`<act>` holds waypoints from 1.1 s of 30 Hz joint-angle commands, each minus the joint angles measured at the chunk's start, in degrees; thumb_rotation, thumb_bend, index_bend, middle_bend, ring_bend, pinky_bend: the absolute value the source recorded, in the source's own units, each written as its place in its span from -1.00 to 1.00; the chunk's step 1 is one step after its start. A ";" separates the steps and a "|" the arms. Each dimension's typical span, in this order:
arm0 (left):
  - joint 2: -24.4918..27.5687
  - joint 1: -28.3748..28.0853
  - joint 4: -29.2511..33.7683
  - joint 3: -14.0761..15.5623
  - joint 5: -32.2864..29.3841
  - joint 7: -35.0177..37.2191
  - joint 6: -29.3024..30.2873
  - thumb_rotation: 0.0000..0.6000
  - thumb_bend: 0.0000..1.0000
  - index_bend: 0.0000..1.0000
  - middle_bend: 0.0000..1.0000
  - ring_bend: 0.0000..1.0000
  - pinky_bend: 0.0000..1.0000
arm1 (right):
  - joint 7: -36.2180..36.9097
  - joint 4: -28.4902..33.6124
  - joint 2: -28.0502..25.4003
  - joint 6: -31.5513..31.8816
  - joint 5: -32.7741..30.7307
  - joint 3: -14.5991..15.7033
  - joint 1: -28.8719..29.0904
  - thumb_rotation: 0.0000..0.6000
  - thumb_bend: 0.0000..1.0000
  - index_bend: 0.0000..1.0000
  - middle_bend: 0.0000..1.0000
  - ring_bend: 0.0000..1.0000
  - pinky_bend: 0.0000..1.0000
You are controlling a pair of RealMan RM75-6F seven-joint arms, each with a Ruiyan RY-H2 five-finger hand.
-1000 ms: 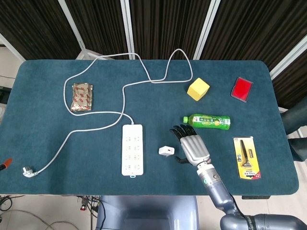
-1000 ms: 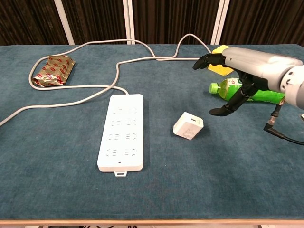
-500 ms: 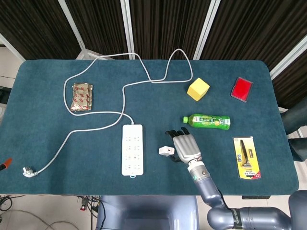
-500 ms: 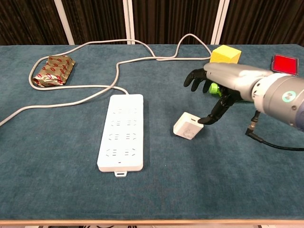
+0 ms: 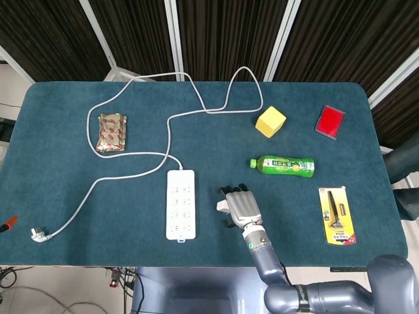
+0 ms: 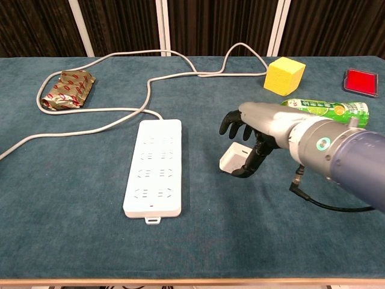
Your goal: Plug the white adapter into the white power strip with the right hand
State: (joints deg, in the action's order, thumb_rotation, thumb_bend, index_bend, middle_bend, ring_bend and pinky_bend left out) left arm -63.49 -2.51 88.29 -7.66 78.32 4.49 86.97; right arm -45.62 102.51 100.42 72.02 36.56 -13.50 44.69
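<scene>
The white adapter (image 6: 231, 160) lies on the blue table a little right of the white power strip (image 6: 153, 167). My right hand (image 6: 255, 127) arches over the adapter with its fingers spread above the far side and its thumb low against the near right edge. The adapter still rests on the cloth, and no grip shows. In the head view the right hand (image 5: 239, 205) covers most of the adapter (image 5: 222, 205), leaving only a white corner showing beside the power strip (image 5: 181, 204). The left hand appears in neither view.
A green bottle (image 5: 283, 165) lies just behind the hand, with a yellow cube (image 5: 270, 122) and a red case (image 5: 330, 122) further back. A carded tool (image 5: 337, 215) lies at the right. The strip's grey cable (image 5: 171, 122) loops across the back to a plug (image 5: 39, 234). A snack packet (image 5: 112, 131) sits left.
The right hand has moved left, from beside the bottle to directly over the adapter, and lowered so that its thumb meets the adapter's edge. The adapter and strip have stayed in place.
</scene>
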 commanded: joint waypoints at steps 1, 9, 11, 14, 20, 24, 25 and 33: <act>0.06 -0.11 -0.15 0.05 -0.04 0.15 -0.32 1.00 -0.86 -0.78 -1.00 -1.00 -1.00 | 0.10 -1.86 1.68 0.94 0.30 -0.16 0.51 1.00 -0.44 -0.43 -0.43 -0.41 -0.64; 0.04 -0.23 -0.15 0.01 -0.30 -0.21 -0.54 1.00 -0.86 -0.78 -1.00 -1.00 -1.00 | 1.38 -3.72 2.37 2.17 2.00 -0.30 0.04 1.00 -0.32 -0.36 -0.28 -0.31 -0.58; 0.07 -0.21 -0.10 0.02 -0.30 -0.28 -0.49 1.00 -0.86 -0.78 -1.00 -1.00 -1.00 | 1.79 -3.98 2.30 2.05 2.21 -0.20 -0.18 1.00 -0.31 -0.34 -0.25 -0.29 -0.58; 0.10 -0.11 0.01 0.04 -0.27 -0.30 -0.29 1.00 -0.86 -0.78 -1.00 -1.00 -1.00 | 2.24 -4.24 2.23 1.59 1.94 -0.21 -0.42 1.00 -0.31 -0.32 -0.23 -0.26 -0.57; 0.04 -0.01 0.33 0.01 -0.40 -0.89 0.01 1.00 -0.86 -0.78 -1.00 -1.00 -1.00 | 2.59 -4.78 2.25 0.65 1.41 0.09 -0.66 1.00 -0.30 -0.31 -0.18 -0.21 -0.54; -0.03 0.00 0.45 -0.05 -0.57 -1.24 0.07 1.00 -0.86 -0.78 -1.00 -1.00 -1.00 | 3.13 -5.59 2.76 0.38 1.49 -0.07 -0.70 1.00 -0.26 -0.27 -0.15 -0.18 -0.50; -0.04 0.01 0.47 -0.06 -0.58 -1.32 0.11 1.00 -0.86 -0.78 -1.00 -1.00 -1.00 | 3.26 -5.98 2.98 0.35 1.59 -0.10 -0.69 1.00 -0.23 -0.27 -0.14 -0.17 -0.50; -0.04 0.01 0.52 -0.06 -0.69 -1.53 0.10 1.00 -0.86 -0.78 -1.00 -1.00 -1.00 | 4.22 -8.69 4.10 -0.28 1.41 -0.27 -0.97 1.00 -0.18 -0.23 -0.14 -0.17 -0.50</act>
State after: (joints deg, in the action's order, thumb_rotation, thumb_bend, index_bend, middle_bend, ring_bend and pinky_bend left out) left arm -63.53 -2.50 88.81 -7.72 77.64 2.97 87.07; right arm -41.42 93.85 104.49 71.78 37.97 -13.80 43.75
